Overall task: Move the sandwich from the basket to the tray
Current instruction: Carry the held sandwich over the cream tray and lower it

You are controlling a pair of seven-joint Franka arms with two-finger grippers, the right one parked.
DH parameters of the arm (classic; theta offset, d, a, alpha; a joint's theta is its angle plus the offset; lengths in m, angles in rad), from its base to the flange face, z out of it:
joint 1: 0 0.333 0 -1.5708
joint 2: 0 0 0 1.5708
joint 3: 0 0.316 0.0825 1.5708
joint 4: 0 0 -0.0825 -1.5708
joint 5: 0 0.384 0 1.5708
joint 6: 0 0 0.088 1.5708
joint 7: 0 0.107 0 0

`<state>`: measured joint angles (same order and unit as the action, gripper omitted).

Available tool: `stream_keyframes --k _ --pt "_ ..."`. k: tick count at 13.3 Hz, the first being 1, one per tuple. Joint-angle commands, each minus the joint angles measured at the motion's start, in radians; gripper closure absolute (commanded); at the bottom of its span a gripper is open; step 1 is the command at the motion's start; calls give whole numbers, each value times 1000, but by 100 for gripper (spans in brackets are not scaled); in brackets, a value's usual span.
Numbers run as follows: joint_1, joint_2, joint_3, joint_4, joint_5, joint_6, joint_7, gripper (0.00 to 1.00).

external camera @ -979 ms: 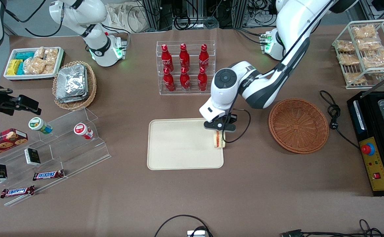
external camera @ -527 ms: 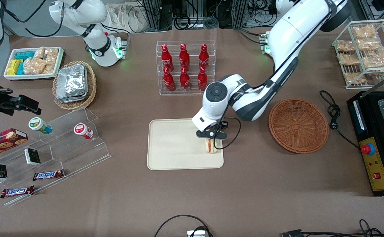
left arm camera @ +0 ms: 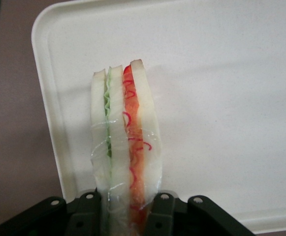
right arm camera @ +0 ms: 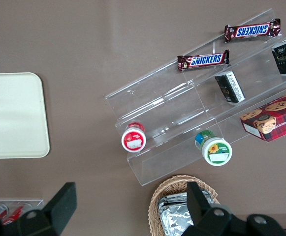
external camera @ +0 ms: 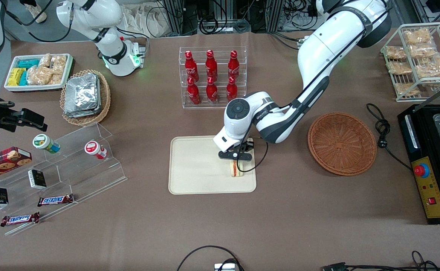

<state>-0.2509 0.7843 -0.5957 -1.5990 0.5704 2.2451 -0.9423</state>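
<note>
Already the basket [external camera: 342, 143], right of centre in the front view, is seen emptied, and the sandwich [external camera: 235, 168] is held on edge over the tray [external camera: 197, 169] near the frame's middle, toward the tray's basket-side end. The tool [external camera: 236, 157] is clamped on the wedge's sides, as the wrist view shows the sandwich [left arm camera: 125, 142] pinched between black fingers [left arm camera: 161, 214] above the tray [left arm camera: 221, 98]. Whether the tray is touched cannot be told; setting down and release are judged to be left

Red bottles [external camera: 211, 77], Snickers bars [external camera: 55, 200]
</note>
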Motion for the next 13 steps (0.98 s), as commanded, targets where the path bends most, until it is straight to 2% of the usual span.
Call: stream_keyframes --k 1,2,3,4,5,6,13 --pt "-24 32 10 39 29 2 -41 69" --pt "-28 32 10 39 31 4 -46 67" --pt "-28 32 10 39 31 4 -44 60" --pt "-28 32 10 39 31 2 -43 38" --pt "-28 32 10 39 32 2 -40 11" --pt "-28 30 10 39 32 2 -39 0" --pt "41 -7 1 105 -3 -44 -44 0"
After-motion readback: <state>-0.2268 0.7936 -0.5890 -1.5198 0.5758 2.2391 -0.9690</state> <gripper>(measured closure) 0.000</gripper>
